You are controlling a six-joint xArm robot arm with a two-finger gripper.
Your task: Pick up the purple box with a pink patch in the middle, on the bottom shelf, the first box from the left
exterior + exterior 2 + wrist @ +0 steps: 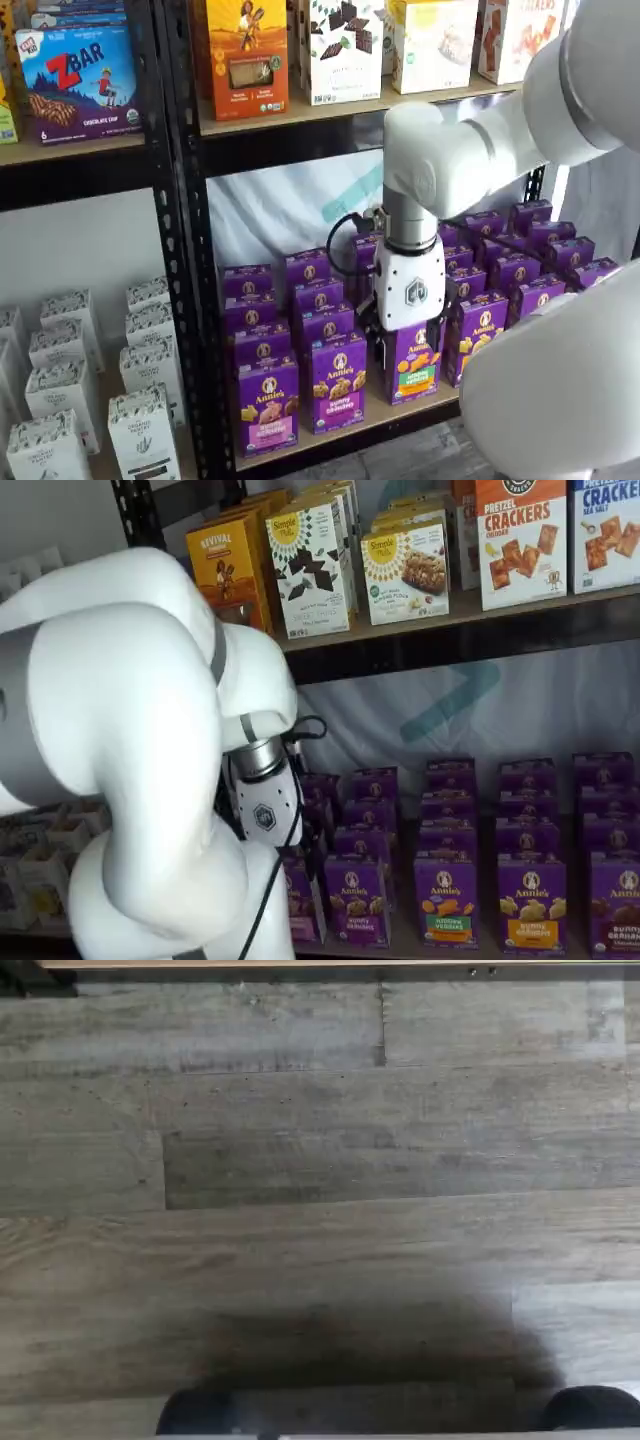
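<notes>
- Nearest, in both shelf views the white arm fills much of the picture, and its bulk hides part of the rack.
- Below the arm's wrist hangs the gripper, its white body upright in front of the purple cartons; black fingers show at either side of its lower end, but whether there is a gap between them or a box in them cannot be told.
- Just behind the gripper's lower end stands a purple carton with an orange and green band; contact cannot be judged.
- Off to the camera's left of the gripper, with one other purple carton between, stands the purple box, upright at the front edge of the bottom shelf, pink band on its lower front, well clear of the fingers.
- Behind the front row, more purple cartons stand in rows toward the back.
- Above, a further shelf carries an orange box and other cartons.
- Separately, the wrist view shows grey wood-plank floor, with a shelf edge at the top and the black fingertips at the bottom.
</notes>
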